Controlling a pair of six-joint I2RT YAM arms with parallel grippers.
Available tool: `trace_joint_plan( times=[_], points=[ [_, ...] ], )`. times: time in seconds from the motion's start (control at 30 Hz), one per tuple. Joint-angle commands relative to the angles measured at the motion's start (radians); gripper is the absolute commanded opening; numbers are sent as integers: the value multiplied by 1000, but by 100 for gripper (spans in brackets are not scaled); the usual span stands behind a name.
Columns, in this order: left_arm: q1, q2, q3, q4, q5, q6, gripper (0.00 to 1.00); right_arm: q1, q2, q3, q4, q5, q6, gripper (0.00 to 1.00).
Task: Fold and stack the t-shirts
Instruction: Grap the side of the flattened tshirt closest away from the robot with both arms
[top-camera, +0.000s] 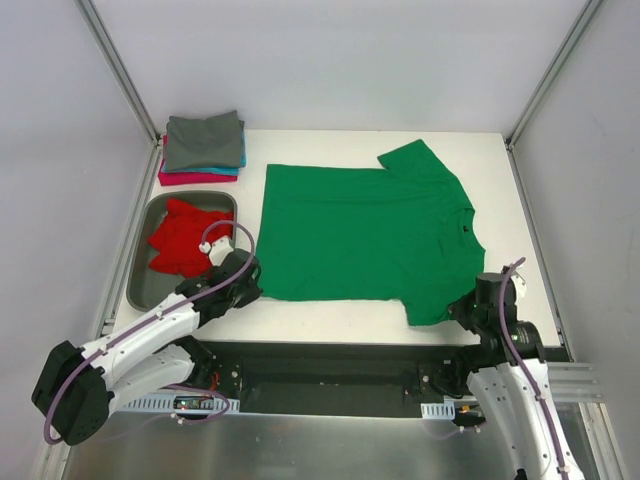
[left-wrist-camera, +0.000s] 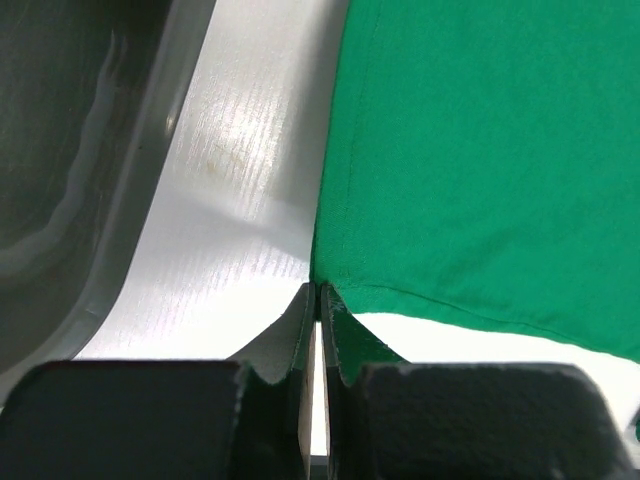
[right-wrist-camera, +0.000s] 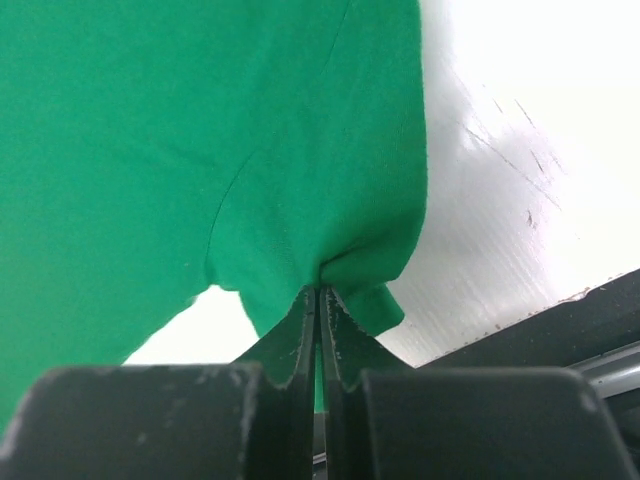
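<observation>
The green t-shirt (top-camera: 360, 230) lies spread flat mid-bench (top-camera: 500, 170), collar to the right. The left fingers (left-wrist-camera: 300, 335) are pinched tight on its near-left hem corner, and the right fingers (right-wrist-camera: 295, 335) on its near-right sleeve. The red t-shirt (top-camera: 183, 237) sits crumpled in the tray (top-camera: 140, 285), left. The folded stack (top-camera: 205, 140), grey on top, is far left.

left arm (top-camera: 150, 335): reaches low from the near-left base, forearm angled forward and to the right
left gripper (left-wrist-camera: 318, 292): jaws together with only a thin slit between them, tips pinching the near-left hem corner of the green t-shirt (top-camera: 360, 230)
right arm (top-camera: 520, 390): rises from the near-right base, wrist bent forward and to the left
right gripper (right-wrist-camera: 318, 292): jaws pressed together, tips nipping a bunched fold at the near sleeve edge
both wrists: low, close to the table
</observation>
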Motion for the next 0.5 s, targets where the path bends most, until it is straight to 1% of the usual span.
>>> trace_joint_plan(
  times=[0.0, 0.17, 0.27, 0.37, 0.47],
  points=[
    [-9, -51, -14, -45, -8, -19, 0, -4, -46, 78, -128, 2, -15, 1],
    [-9, -109, -22, -99, 14, -36, 0, -2, -76, 131, -234, -16, -30, 1],
    [-9, -164, -45, -121, 29, -54, 0, -2, -142, 157, -292, -18, -26, 1],
    [-9, -221, -62, -134, 43, -68, 0, -2, -208, 171, -323, 13, -17, 1],
    [-9, -261, -57, -136, 43, -49, 0, -4, -199, 168, -323, 4, -29, 1]
  ],
)
